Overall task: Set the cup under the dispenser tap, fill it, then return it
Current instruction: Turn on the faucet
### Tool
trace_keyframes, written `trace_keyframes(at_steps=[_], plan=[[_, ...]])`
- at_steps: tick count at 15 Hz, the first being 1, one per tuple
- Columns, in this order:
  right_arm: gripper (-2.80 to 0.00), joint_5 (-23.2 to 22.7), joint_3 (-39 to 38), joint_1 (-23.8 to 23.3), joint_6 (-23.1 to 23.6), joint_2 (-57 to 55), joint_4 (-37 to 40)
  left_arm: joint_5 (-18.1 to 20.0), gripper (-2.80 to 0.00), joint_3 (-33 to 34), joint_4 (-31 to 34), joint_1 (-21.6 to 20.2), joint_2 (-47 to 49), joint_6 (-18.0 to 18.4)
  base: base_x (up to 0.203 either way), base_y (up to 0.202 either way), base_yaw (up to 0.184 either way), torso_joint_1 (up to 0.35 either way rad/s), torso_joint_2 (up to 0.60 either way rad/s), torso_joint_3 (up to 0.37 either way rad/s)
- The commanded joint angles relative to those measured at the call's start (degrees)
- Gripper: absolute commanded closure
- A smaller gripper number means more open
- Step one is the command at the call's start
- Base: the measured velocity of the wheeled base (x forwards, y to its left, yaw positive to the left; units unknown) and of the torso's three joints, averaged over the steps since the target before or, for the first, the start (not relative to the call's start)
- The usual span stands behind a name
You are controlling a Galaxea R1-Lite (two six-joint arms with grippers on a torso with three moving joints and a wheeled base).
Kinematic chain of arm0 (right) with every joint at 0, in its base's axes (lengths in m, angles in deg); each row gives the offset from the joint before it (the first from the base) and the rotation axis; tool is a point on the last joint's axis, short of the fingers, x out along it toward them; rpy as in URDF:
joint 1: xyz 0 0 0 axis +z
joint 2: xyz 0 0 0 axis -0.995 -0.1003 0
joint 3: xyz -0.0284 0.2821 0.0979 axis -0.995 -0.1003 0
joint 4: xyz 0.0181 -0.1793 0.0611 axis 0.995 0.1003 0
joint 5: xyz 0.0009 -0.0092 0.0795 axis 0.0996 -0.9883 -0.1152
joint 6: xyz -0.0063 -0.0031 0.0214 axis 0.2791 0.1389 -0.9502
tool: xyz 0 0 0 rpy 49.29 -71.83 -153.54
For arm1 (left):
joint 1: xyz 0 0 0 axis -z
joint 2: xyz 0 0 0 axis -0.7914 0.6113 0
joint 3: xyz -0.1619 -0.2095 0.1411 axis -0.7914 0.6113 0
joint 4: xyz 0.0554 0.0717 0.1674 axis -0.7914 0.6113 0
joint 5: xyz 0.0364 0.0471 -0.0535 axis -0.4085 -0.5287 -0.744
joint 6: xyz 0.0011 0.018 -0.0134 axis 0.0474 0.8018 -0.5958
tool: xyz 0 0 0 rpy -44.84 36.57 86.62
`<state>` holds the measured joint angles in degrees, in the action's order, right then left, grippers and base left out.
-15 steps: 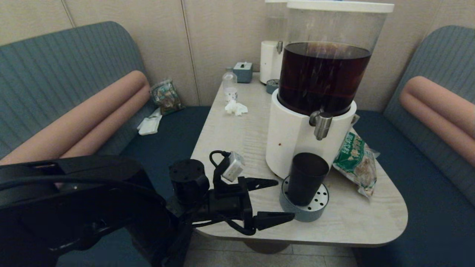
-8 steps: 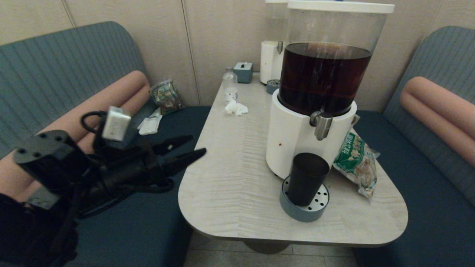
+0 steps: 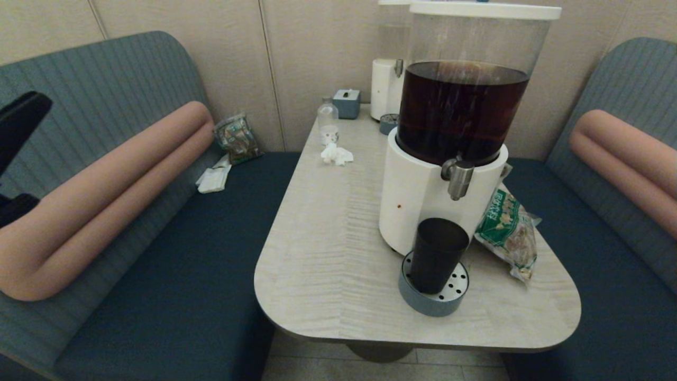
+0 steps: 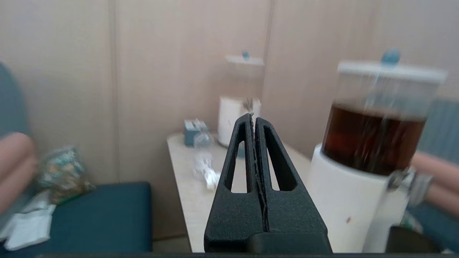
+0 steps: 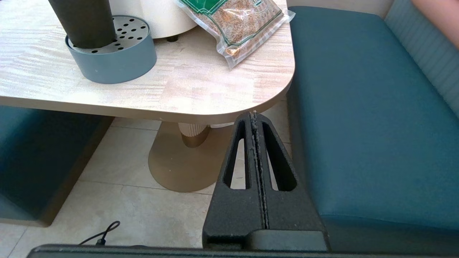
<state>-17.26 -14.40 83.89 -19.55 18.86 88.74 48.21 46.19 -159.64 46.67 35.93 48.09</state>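
the black cup (image 3: 438, 255) stands upright on the round grey tray (image 3: 423, 301) on the table (image 3: 328, 254), right under the silver tap (image 3: 458, 178) of the big white drink tank. the left tool (image 4: 254, 122) is closed on nothing, up in the air far to the left of the table. the right tool (image 5: 254, 118) is closed too, down low by the table's edge near the blue seat (image 5: 358, 125).

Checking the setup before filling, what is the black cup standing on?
The cup stands upright on a round grey drip tray with a perforated metal top, below the dispenser tap. The holes directly under the cup are covered.
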Motion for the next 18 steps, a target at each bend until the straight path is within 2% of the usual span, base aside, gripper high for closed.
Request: trace_keyframes(at_steps=[1, 4, 6, 8, 9, 10, 12, 13, 14, 15, 17, 18], plan=[[0.00, -0.05, 0.00, 0.00, 0.00, 0.01, 0.00, -0.95, 0.00, 1.40, 6.96, -0.74, -15.10, -1.73, 0.000, 0.000, 0.000, 0.000, 0.00, 0.000], [0.00, -0.05, 0.00, 0.01, 0.00, 0.01, 0.00, -1.56, 0.00, 0.52, 22.98, -0.84, -28.48, -7.17, 0.000, 0.000, 0.000, 0.000, 0.00, 0.000], [0.00, -0.05, 0.00, 0.00, 0.00, 0.01, 0.00, -1.64, 0.00, -1.07, 32.25, -0.58, -35.14, -14.06, 0.000, 0.000, 0.000, 0.000, 0.00, 0.000], [0.00, -0.05, 0.00, 0.01, -0.09, 0.01, 0.00, -1.50, 0.00, -2.04, 36.68, -0.03, -39.57, -21.78, 0.000, 0.000, 0.000, 0.000, 0.00, 0.000], [0.00, -0.05, 0.00, 0.00, -0.09, 0.01, 0.00, -1.47, 0.00, -2.14, 37.24, 0.85, -41.13, -24.16, 0.000, 0.000, 0.000, 0.000, 0.00, 0.000], [0.00, -0.05, 0.00, 0.00, -0.09, 0.01, 0.00, -1.45, 0.00, -2.11, 37.75, 2.17, -42.94, -25.63, 0.000, 0.000, 0.000, 0.000, 0.00, 0.000], [0.00, 0.04, 0.00, 0.00, -0.09, 0.01, 0.00, -1.50, 0.00, -2.04, 42.93, 4.41, -47.64, -25.65, 0.000, 0.000, 0.000, 0.000, 0.00, 0.000], [0.00, 0.04, 0.00, 0.00, -0.09, 0.01, 0.00, -1.48, 0.00, -1.76, 46.77, 4.65, -50.59, -23.58, 0.000, 0.000, 0.000, 0.000, 0.00, 0.000], [0.00, 0.03, 0.00, 0.09, -0.09, 0.01, 0.00, -1.61, 0.00, -0.90, 51.56, 4.78, -53.49, -17.70, 0.000, 0.000, 0.000, 0.000, 0.00, 0.000], [0.00, -0.05, 0.00, 0.00, 0.00, 0.01, 0.00, -1.89, 0.00, 0.05, 57.04, 4.87, -57.02, -8.41, 0.000, 0.000, 0.000, 0.000, 0.00, 0.000], [0.00, 0.00, 0.00, 0.00, 0.00, 0.01, 0.00, -3.84, 0.00, 1.50, 72.80, 4.96, -62.38, 9.29, 0.000, 0.000, 0.000, 0.000, 0.00, 0.000], [0.00, -0.04, 0.00, 0.00, 0.00, 0.01, 0.00, -7.02, 0.00, 2.94, 77.09, 4.99, -63.21, 16.70, 0.000, 0.000, 0.000, 0.000, 0.00, 0.000]])
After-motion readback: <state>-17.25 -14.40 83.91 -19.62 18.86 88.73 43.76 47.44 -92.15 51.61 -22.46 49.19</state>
